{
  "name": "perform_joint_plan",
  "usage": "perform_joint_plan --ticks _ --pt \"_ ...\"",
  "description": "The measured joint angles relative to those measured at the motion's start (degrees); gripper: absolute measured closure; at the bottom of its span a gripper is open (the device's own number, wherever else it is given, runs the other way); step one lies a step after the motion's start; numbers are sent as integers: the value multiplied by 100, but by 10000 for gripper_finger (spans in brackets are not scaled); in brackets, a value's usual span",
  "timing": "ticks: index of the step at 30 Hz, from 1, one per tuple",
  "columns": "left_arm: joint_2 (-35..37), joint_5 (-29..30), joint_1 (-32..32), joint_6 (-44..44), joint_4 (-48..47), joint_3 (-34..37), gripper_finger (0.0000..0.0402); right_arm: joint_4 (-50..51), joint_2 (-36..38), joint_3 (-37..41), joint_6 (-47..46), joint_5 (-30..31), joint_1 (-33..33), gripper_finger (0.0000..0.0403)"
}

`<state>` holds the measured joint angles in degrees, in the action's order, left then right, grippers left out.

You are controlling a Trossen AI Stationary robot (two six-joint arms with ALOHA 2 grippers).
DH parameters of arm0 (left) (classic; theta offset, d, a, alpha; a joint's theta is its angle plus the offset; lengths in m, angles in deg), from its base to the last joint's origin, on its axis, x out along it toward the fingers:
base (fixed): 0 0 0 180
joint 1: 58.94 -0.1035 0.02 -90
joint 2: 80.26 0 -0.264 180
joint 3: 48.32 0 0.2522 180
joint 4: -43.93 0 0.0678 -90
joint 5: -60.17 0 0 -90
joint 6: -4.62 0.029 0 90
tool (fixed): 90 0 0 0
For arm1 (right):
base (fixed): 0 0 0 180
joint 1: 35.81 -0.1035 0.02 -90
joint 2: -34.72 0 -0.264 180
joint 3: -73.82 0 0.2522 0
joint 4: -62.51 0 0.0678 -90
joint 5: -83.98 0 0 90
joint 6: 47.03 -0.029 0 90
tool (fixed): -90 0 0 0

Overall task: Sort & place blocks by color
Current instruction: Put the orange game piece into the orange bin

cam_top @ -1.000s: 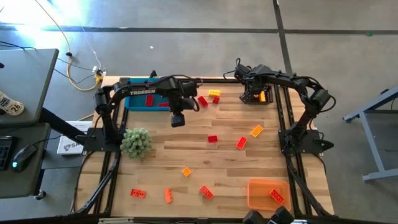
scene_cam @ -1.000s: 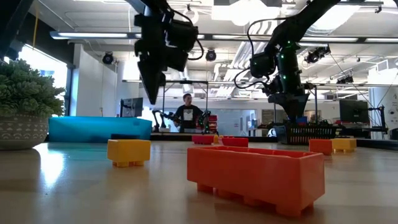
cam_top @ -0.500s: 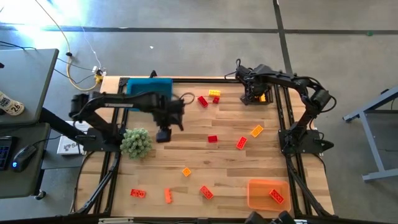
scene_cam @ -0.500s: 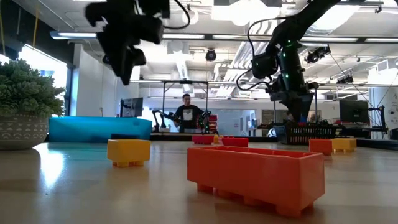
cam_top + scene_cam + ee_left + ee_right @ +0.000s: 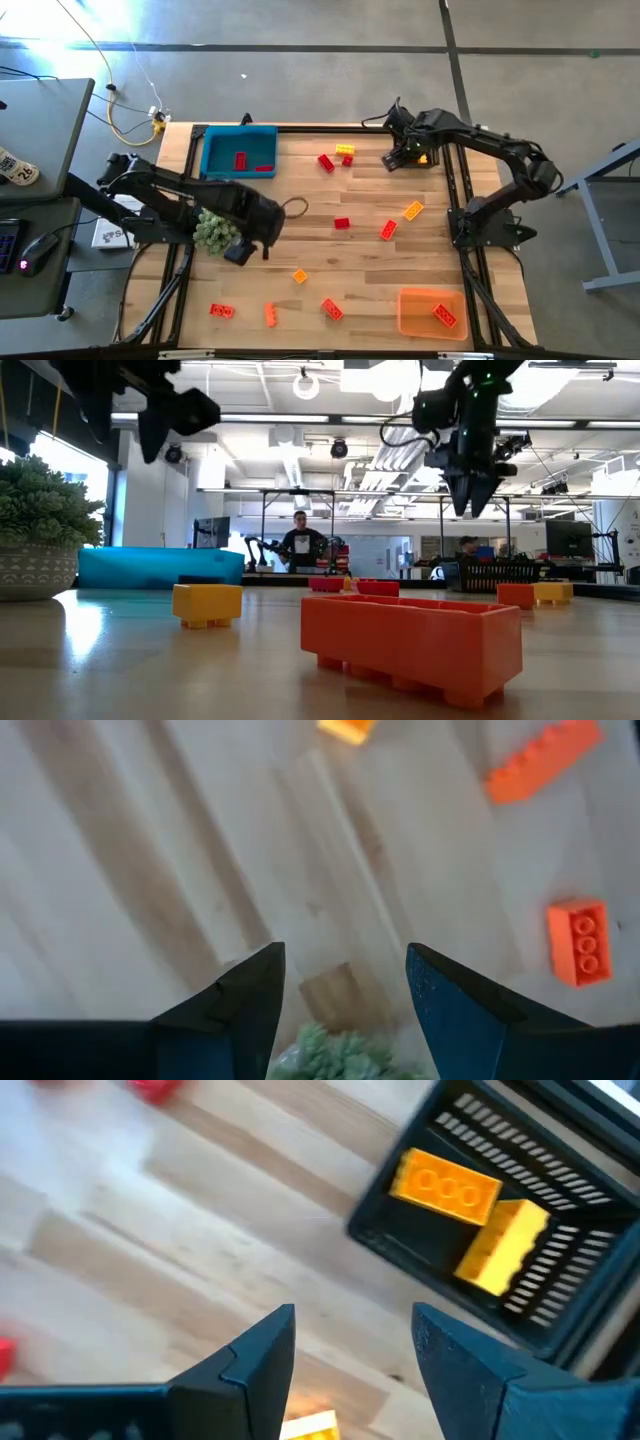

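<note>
Red, orange and yellow blocks lie scattered on the wooden table, among them a red block [image 5: 342,223], an orange block [image 5: 299,276] and a yellow block [image 5: 345,150]. The blue bin [image 5: 240,152] at the far left holds red blocks. A black basket [image 5: 480,1220] at the far right holds two yellow blocks [image 5: 445,1185]. The orange bin [image 5: 432,310] near the front right holds one block. My left gripper [image 5: 240,252] [image 5: 345,980] hangs open beside the green plant [image 5: 217,228], high above the table. My right gripper [image 5: 395,158] [image 5: 355,1340] hangs open just left of the basket.
The potted green plant stands at the table's left edge, right next to my left gripper. Black rails frame the table. More blocks lie along the near edge, such as a red one [image 5: 222,311] and an orange one [image 5: 270,315]. A person stands far behind the table [image 5: 302,540].
My left gripper has swung from beside the blue bin toward the table's near left, ending beside the plant, rolling as it went. My right gripper has risen from over the black basket and drifted slightly toward the table's left. No block has moved.
</note>
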<state>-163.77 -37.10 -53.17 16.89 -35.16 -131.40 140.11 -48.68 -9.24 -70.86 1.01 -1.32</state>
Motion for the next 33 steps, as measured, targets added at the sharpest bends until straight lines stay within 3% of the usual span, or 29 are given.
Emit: perform_joint_plan --ticks 11,17,29,33 --pt "-8 -1 1096 699 840 1 204 -202 252 0 -313 0 -850 214" --pt "-54 15 1458 669 1654 2 204 -254 252 0 -294 -46 -1174 214" --pt "-852 -2 2099 645 2155 7 204 -278 252 0 -602 -118 -1628 214" --pt "-1127 -4 2270 994 2381 7 204 -288 252 0 -812 -107 -1706 214"
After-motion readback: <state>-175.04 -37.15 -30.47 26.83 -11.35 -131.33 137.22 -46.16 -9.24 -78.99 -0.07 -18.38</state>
